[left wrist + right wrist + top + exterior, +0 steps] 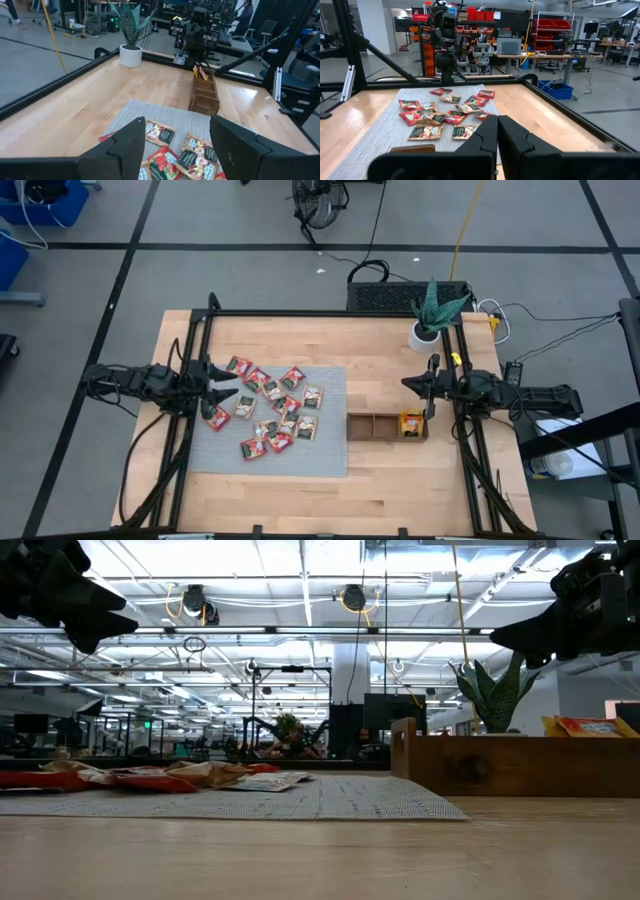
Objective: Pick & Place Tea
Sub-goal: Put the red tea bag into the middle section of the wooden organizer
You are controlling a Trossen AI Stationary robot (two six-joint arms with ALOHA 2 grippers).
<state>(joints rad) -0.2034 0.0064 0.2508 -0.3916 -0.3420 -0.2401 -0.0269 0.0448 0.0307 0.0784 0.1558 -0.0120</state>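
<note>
On the grey mat point(330, 450) at the left-centre of the table point(400, 500), the tea sachets point(270, 412) are scattered in a loose cluster, mostly red, white and green, several overlapping or touching one another, so that they are spread flat and within reach of the left arm. The left gripper point(228, 383) is held above the mat's left edge, over the near side of the cluster; its fingers are parted fairly wide with nothing between them, as is seen in the left wrist view, where sachets lie below and between the two dark fingers point(130, 145). This stance is judged to be a readiness to descend on a sachet. The right gripper point(416, 383) is held raised near the right end of the wooden tray point(365, 427), beside the potted plant point(432, 315); its fingers are pressed fully together and nothing is held, which suggests it is merely waiting. The tray is set just off the mat's right edge, probably so that sachets need be carried only a short way. Of its three compartments, the right-hand one is seen to hold a yellow-orange sachet point(411, 422); the middle and left compartments appear bare in the high view. Most of the task is therefore judged still to be done.
</note>
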